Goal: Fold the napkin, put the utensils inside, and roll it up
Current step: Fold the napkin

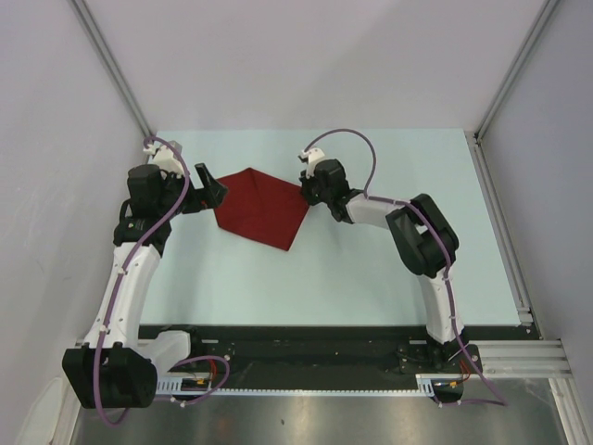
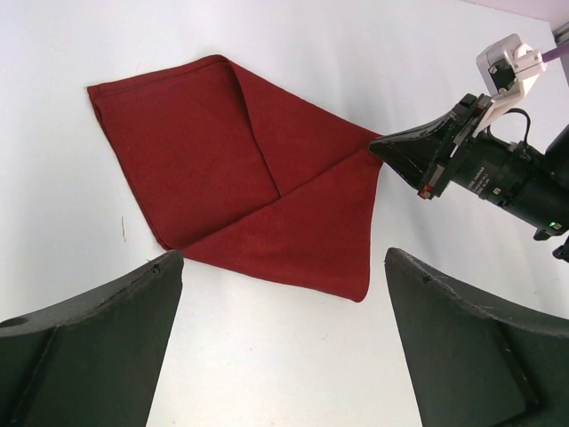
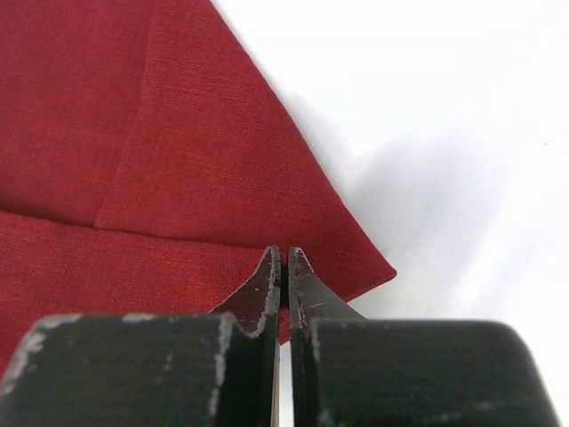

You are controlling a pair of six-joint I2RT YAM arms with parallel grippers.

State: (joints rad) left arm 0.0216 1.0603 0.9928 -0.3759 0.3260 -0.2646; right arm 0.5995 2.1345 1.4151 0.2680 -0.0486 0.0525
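The dark red napkin [image 1: 259, 206] lies on the pale table [image 1: 371, 269] as a five-sided shape, with two flaps folded in to a seam across its middle [image 2: 240, 178]. My right gripper [image 1: 304, 188] is shut, its tips [image 3: 284, 253] down at the cloth [image 3: 133, 160] just inside the right corner. I see no cloth between them. From the left wrist view its dark tip [image 2: 378, 147] meets that corner. My left gripper [image 1: 211, 190] stands open just off the napkin's left side, its fingers wide apart [image 2: 284, 267] with nothing between them. The utensils are out of view.
Grey walls close in the table on the left, back and right. A metal rail [image 1: 500, 232] runs along the right edge. The black base rail [image 1: 306, 348] with both arm mounts lies along the near edge.
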